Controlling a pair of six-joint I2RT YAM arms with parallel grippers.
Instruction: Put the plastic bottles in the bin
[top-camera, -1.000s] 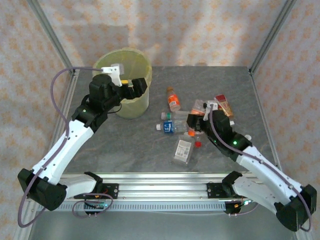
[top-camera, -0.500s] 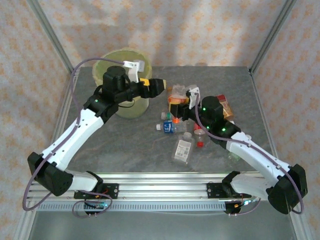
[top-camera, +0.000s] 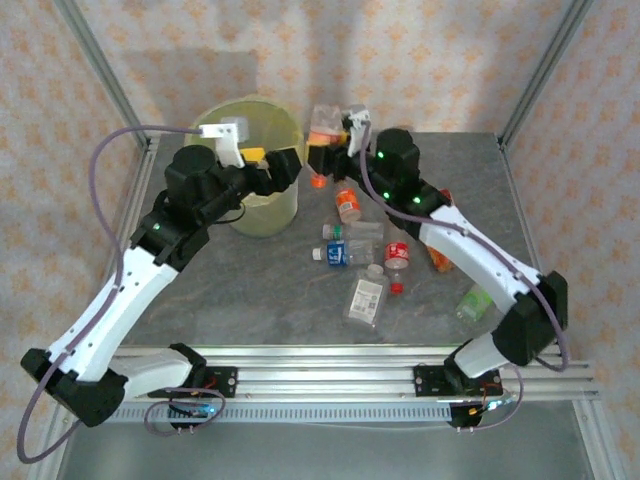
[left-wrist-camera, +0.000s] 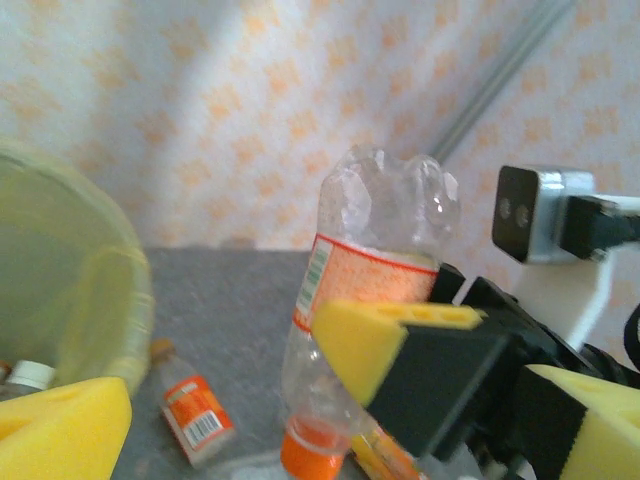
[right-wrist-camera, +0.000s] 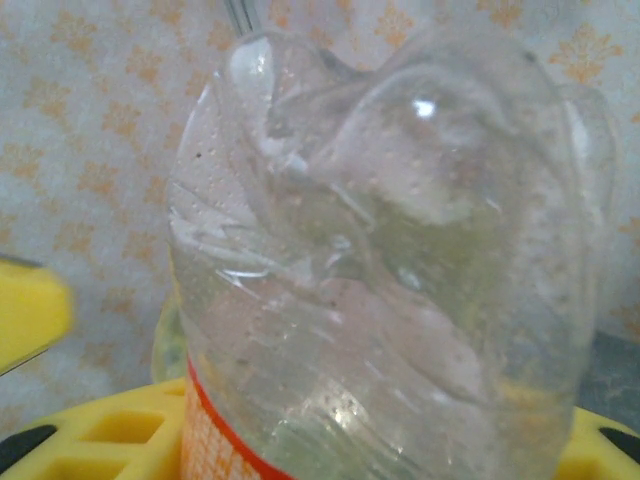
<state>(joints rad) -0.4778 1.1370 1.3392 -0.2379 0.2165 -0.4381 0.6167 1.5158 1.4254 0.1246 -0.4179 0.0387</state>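
My right fingers (top-camera: 325, 155) pinch a crumpled clear bottle (left-wrist-camera: 385, 215), cap down; the right wrist shows its dimpled plastic. Left fingers (top-camera: 285, 166) spread beside the bagged bin (top-camera: 250, 101).

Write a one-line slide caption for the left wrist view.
Right gripper holds a clear orange-labelled bottle cap-down beside the bin; a second bottle lies on the table.

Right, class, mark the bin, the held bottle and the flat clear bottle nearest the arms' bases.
Bin (top-camera: 262, 212): top view, front wall.
Held bottle (left-wrist-camera: 370, 270): left wrist view, orange label.
Flat bottle (top-camera: 368, 298): top view, its label.
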